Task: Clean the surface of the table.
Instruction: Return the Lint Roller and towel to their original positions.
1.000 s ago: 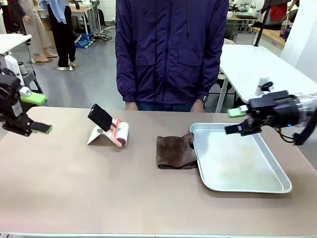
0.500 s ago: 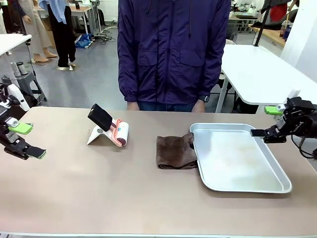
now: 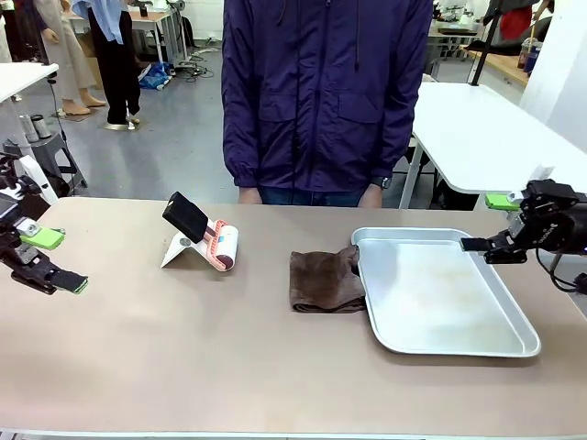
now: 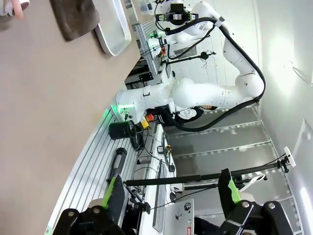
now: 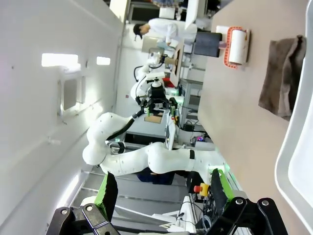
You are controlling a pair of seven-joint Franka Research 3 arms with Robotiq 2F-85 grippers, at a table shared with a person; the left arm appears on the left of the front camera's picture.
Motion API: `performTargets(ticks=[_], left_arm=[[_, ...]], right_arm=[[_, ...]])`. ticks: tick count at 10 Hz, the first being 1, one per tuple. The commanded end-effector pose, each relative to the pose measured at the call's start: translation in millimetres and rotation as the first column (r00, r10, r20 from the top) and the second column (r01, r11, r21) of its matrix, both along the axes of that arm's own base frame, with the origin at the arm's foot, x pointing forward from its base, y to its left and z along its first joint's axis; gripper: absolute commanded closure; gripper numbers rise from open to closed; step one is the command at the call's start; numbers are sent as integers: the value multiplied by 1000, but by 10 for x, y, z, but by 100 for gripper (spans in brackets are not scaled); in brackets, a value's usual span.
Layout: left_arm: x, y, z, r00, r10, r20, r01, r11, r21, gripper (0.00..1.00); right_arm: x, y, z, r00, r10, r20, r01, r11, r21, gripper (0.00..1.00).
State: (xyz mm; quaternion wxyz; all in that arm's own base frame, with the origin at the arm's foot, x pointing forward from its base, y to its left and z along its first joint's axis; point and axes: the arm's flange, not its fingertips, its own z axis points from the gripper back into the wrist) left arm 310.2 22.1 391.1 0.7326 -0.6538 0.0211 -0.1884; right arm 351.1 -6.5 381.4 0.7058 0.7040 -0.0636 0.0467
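Note:
The table (image 3: 183,357) has a matte beige-brown top. A crumpled brown cloth (image 3: 326,280) lies on it near the middle, touching the left rim of a shiny metal tray (image 3: 459,341). My left gripper (image 3: 57,261) hovers open over the table's left end with nothing between its fingers. At the right end, beside the tray's far right corner, my right gripper (image 3: 484,223) is open too and holds nothing. The left wrist view (image 4: 171,196) has the table (image 4: 44,98), cloth (image 4: 76,17) and tray (image 4: 115,24) far off. In the right wrist view (image 5: 163,191), the cloth (image 5: 283,76) lies beside the tray (image 5: 298,156).
A white roll with a red-patterned edge (image 3: 223,246) leans against a small white stand holding a black block (image 3: 186,216), left of the cloth. A person in a dark purple jacket (image 3: 326,92) stands at the far edge. A white-topped table (image 3: 477,128) is behind on the right.
My right gripper has drawn back to the right, off the tray. My left gripper has moved down and left toward the table's end. Both stayed open.

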Motion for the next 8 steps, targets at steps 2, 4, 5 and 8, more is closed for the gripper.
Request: performTargets(ticks=[2, 4, 5, 8], left_arm=[[-64, -8, 32, 1000, 7, -12, -7, 1000, -8, 0], [-64, -8, 32, 1000, 7, -12, -7, 1000, -8, 0], [-64, -8, 32, 1000, 7, -12, -7, 1000, -8, 0], [-64, -8, 32, 1000, 7, -12, -7, 1000, -8, 0]], right_arm=[[-36, -23, 18, 1000, 16, 24, -16, 1000, -5, 0], [-36, -23, 18, 1000, 16, 24, -16, 1000, -5, 0], [-36, -23, 18, 1000, 16, 24, -16, 1000, -5, 0], [-36, -23, 18, 1000, 16, 24, -16, 1000, -5, 0]])
